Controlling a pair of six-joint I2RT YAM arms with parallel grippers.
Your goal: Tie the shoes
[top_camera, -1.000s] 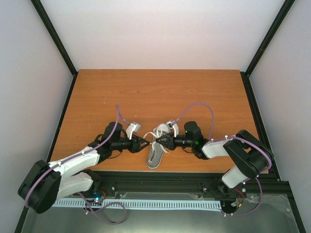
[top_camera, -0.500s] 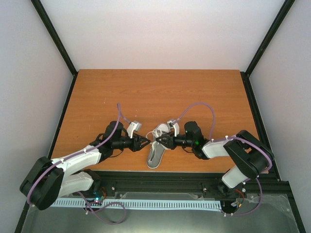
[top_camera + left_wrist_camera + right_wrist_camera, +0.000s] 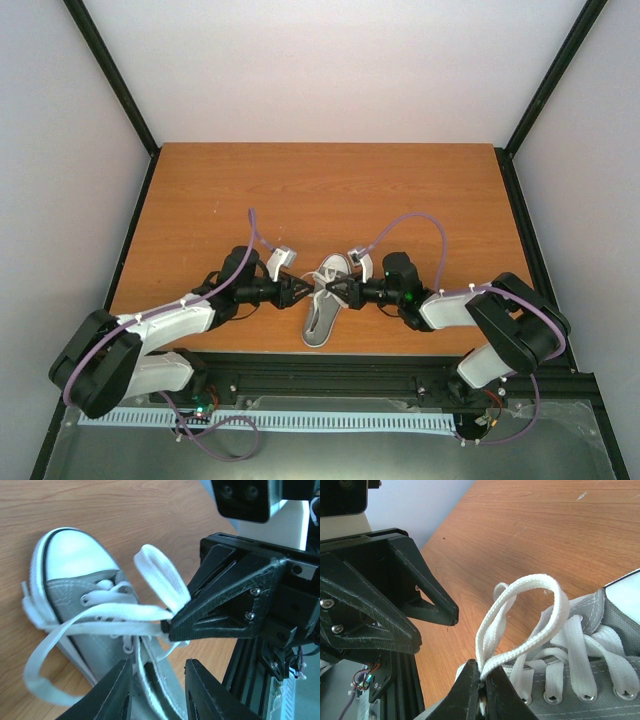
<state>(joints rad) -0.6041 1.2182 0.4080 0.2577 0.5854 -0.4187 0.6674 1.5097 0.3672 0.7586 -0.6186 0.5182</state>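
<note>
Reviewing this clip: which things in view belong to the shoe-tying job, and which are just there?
Job in hand:
grey sneaker
white laces
lace loop, pinched in the right pincer
left pincer, open, close by the laces

Just there:
wooden table
purple cables
black rail at the near edge

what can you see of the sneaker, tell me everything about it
The sneaker is a small grey canvas low-top with a white rubber toe cap, white sole rim, metal eyelets and long white laces, not tied. It sits upright on the wooden table between both arms. The right end effector pinches a lace loop; the left end effector is open close by its laces.
</note>
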